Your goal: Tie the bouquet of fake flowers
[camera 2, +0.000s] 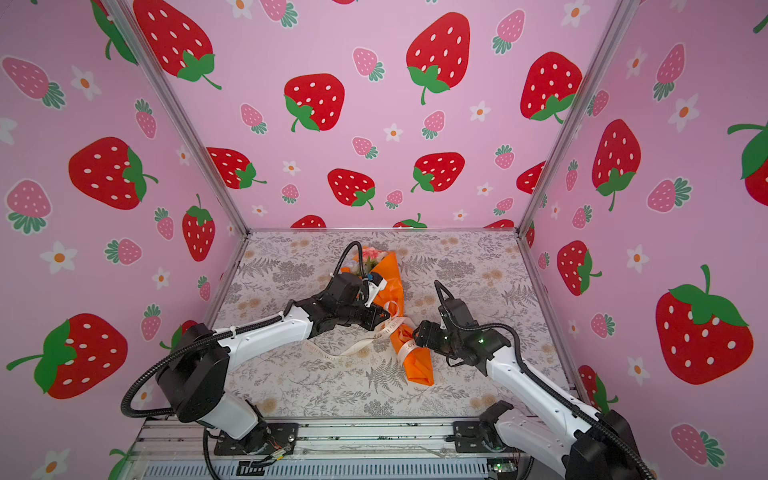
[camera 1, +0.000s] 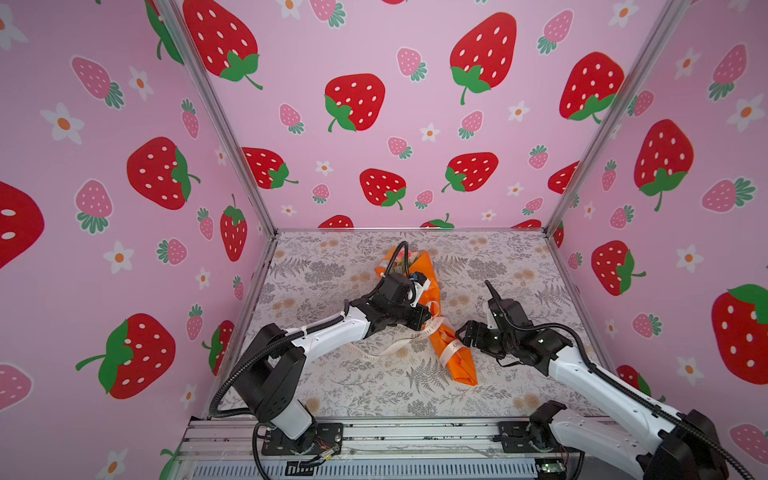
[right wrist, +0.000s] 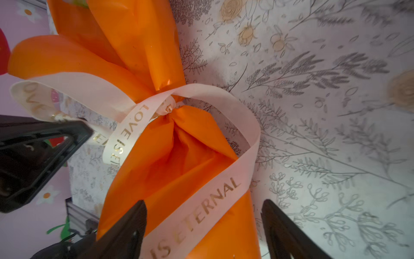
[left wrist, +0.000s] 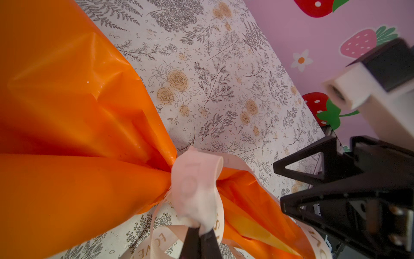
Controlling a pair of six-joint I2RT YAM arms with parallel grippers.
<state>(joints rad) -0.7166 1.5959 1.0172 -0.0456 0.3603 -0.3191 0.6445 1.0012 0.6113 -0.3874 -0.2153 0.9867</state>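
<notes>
1. In both top views the bouquet (camera 1: 400, 261) lies mid-table (camera 1: 353, 395), flower heads far and stem end near. It is cased in an orange wrap (camera 1: 455, 361). A cream ribbon (camera 1: 434, 326) girds the wrap's waist.
2. In both top views the left arm reaches in from the near left, forearm low and wrist bent over the wrap. The left gripper (camera 1: 425, 319) is at the ribbon. The right arm reaches in from the near right. The right gripper (camera 1: 460, 332) sits just right of the wrap, level with the ribbon.
3. In the left wrist view the left gripper (left wrist: 197, 241) is pinched tight on a ribbon loop just beside the knot (left wrist: 193, 186). The right gripper stands apart from the knot, jaws spread.
4. In the right wrist view the right gripper (right wrist: 201, 226) is wide and holds nothing. Its jaws straddle the wrap's near part, and a ribbon tail crosses between them.
5. Judgement: the knot is formed, and the step in hand is cinching it.
6. Judgement: the next move calls for the right gripper to close on that tail alone, not the wrap. It should then pull rightward against the left gripper's hold.
</notes>
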